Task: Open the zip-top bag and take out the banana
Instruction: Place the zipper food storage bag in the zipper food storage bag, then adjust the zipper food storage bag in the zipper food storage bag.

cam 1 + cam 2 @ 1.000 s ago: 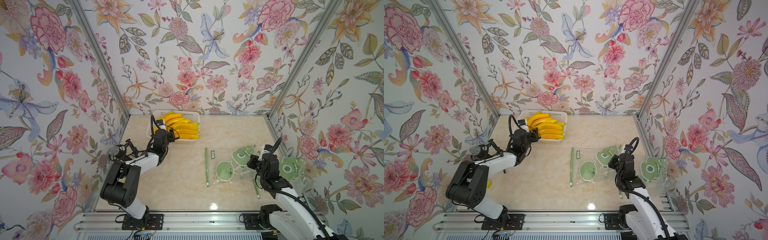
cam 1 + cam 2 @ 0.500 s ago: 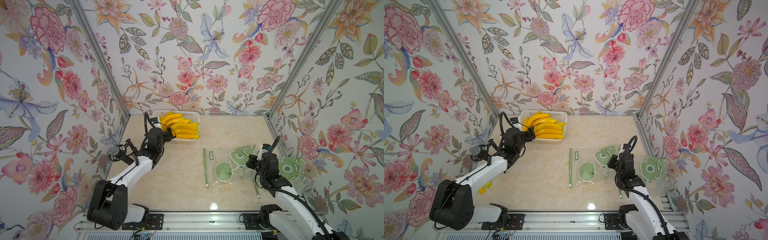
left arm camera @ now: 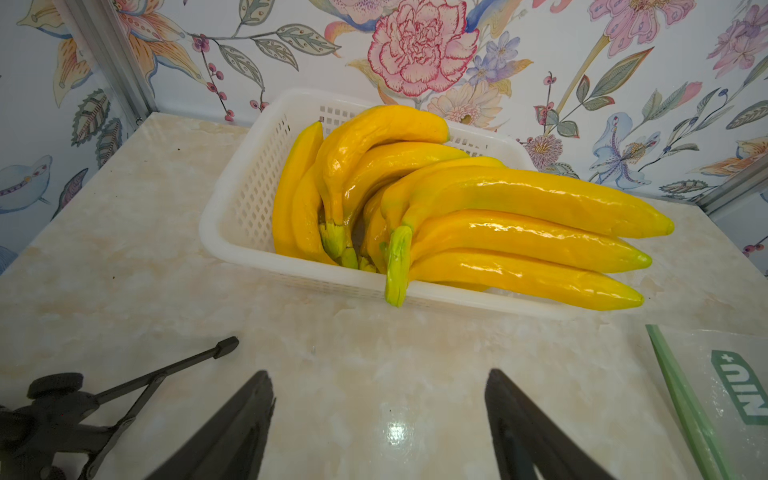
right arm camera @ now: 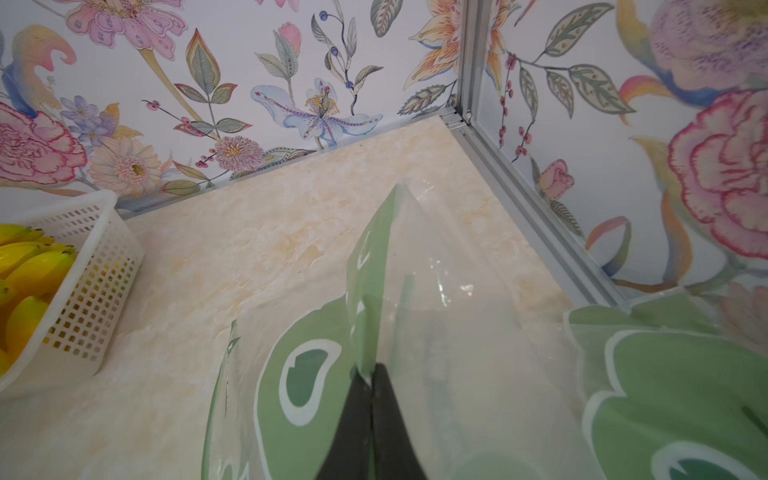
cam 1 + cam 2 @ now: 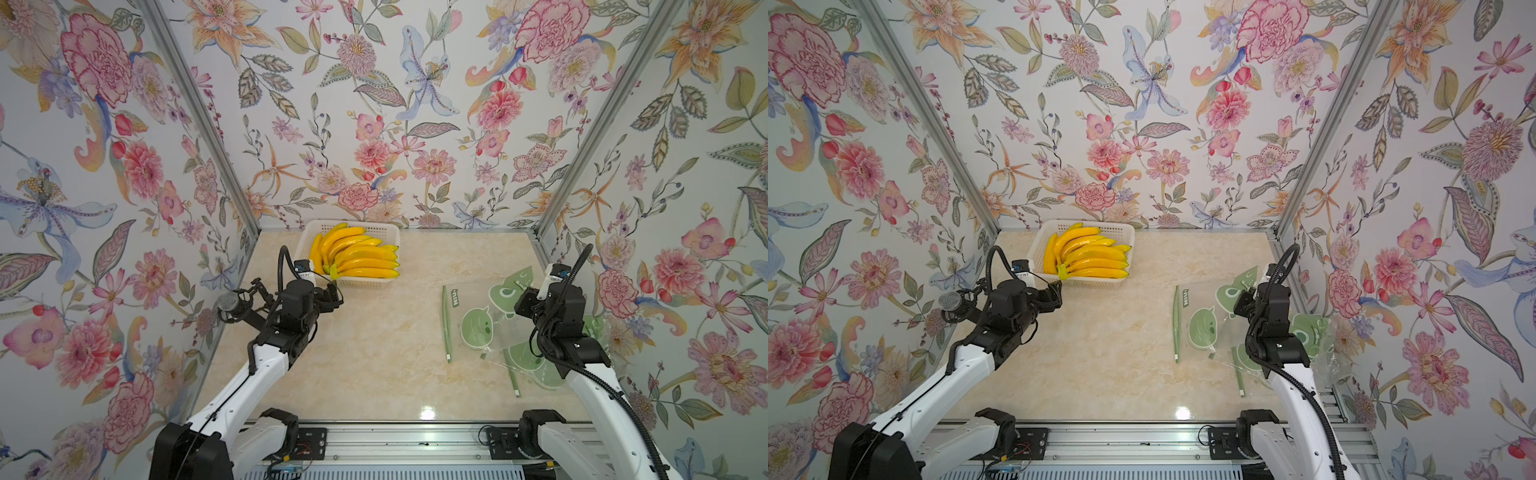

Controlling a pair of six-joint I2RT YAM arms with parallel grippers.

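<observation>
The bananas (image 5: 365,266) lie in the basket (image 5: 376,227), long axes across it, stems toward the left fingers (image 3: 249,411) and tips toward the bag (image 5: 478,328). Those left fingers stand wide apart and empty just before the basket. The bag lies on the worktop (image 5: 374,353) off the basket's tip side, its zip strip (image 5: 446,324) nearest the basket and running front to back, the right fingers (image 4: 357,415) pinched together on a raised fold of it.

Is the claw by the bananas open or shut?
Open. The left claw has its two black fingers wide apart above the table, holding nothing. The bananas lie in the basket.
</observation>
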